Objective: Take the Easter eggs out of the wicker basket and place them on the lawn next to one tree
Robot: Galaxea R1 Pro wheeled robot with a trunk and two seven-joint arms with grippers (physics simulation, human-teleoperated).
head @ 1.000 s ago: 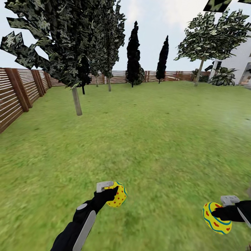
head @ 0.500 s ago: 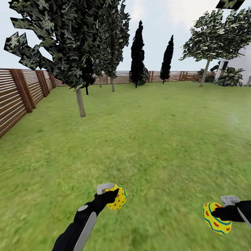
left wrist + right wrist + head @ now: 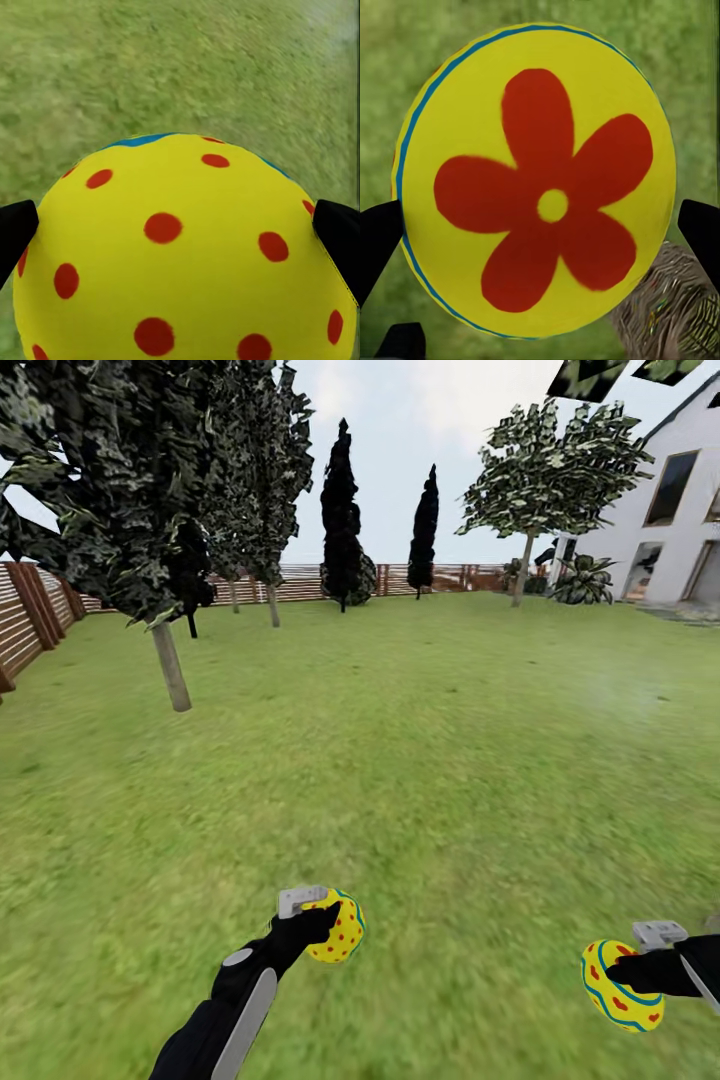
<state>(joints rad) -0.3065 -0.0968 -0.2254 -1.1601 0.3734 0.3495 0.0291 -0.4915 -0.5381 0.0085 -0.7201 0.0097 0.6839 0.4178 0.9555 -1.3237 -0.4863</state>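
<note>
Two Easter eggs are showing, the dotted egg [image 3: 338,927] at lower centre and the flower-marked egg [image 3: 618,988] at lower right, with two dark cypresses [image 3: 342,520] standing at upper centre and one white house [image 3: 680,520] at upper right.

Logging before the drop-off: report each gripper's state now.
Left gripper: shut on a red-dotted Easter egg.
Right gripper: shut on an Easter egg with a red flower mark.
</note>
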